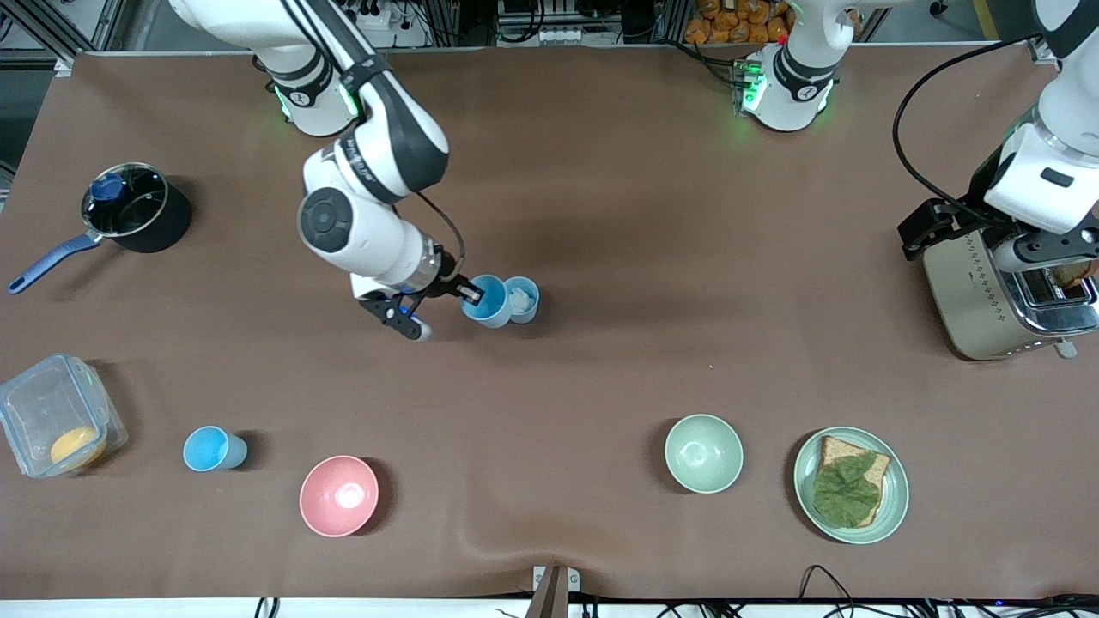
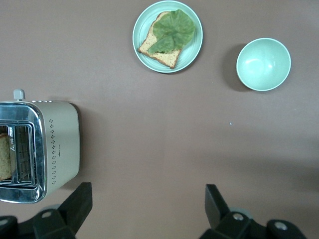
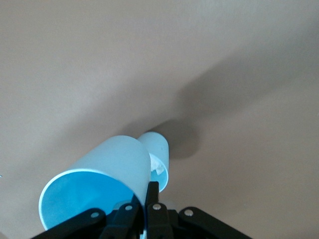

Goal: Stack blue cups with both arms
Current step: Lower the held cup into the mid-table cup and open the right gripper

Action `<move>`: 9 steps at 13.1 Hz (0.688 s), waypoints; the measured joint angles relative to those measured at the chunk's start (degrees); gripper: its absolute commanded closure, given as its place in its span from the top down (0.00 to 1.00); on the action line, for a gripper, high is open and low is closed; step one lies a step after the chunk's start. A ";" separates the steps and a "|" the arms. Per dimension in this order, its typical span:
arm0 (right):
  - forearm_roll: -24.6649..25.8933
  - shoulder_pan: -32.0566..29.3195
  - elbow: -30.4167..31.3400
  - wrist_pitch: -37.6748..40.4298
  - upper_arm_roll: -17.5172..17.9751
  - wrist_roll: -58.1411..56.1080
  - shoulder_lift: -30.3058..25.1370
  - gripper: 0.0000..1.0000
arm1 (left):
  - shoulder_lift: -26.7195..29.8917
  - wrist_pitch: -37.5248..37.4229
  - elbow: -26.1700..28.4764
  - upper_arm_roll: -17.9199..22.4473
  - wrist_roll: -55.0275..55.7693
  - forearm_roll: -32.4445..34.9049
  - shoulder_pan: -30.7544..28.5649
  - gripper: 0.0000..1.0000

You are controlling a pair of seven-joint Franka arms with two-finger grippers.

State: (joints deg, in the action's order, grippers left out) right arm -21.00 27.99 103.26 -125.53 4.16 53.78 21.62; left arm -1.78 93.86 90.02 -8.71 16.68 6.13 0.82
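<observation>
1. Blue cups: the front view shows three. One held cup is pinched at its rim by the right gripper, whose fingers are clamped on the rim at the cup's 9 o'clock side. A second cup, with something white inside, stands on the table, lower down, at its 3 o'clock. A third cup stands alone toward the right arm's end of the table, at 9 o'clock from the pink bowl.
2. In the same view there are two bowls, the pink one and a pale green bowl; one plate carrying bread with a leaf; one toaster; one dark pot; one clear container. The left gripper hangs over the toaster.
3. Left wrist view: the left gripper has its fingers spread wide, grasping nothing, over bare table. One toaster, one plate and one green bowl are visible.
4. Right wrist view: the right gripper grips the wall of the held cup, which is tilted; the second cup sits lower down. Two cups show here.
</observation>
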 measured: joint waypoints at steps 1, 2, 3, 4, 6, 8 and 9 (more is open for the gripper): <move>-0.02 0.58 0.00 -0.07 -0.01 0.92 0.39 0.00 | -0.02 0.00 0.20 0.00 0.00 0.00 0.00 1.00; -0.02 1.09 0.00 -0.09 -0.01 2.00 0.71 0.00 | -0.07 0.00 0.30 -0.01 0.00 0.00 0.00 1.00; -0.02 1.61 0.00 -0.10 -0.02 3.12 1.01 0.00 | -0.13 0.00 0.34 -0.05 0.00 0.00 0.01 1.00; -0.02 2.18 0.00 -0.10 -0.02 4.23 1.33 0.00 | -0.17 0.00 0.35 -0.10 0.00 0.00 0.01 1.00; -0.02 3.26 0.00 -0.15 -0.03 5.91 2.02 0.00 | -0.27 0.00 0.38 -0.15 0.00 0.00 0.01 1.00; -0.02 3.89 0.01 -0.25 -0.03 6.47 2.53 0.00 | -0.47 0.00 0.40 -0.16 0.00 0.00 0.01 1.00; -0.02 4.00 0.00 -0.27 -0.03 6.67 2.75 0.00 | -0.57 0.00 0.41 -0.16 0.00 0.00 0.01 1.00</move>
State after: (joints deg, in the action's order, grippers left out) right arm -21.02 31.99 103.26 -125.80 4.13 60.45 24.37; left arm -2.35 93.87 90.43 -8.87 16.68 6.13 0.83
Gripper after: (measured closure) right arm 0.960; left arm 0.000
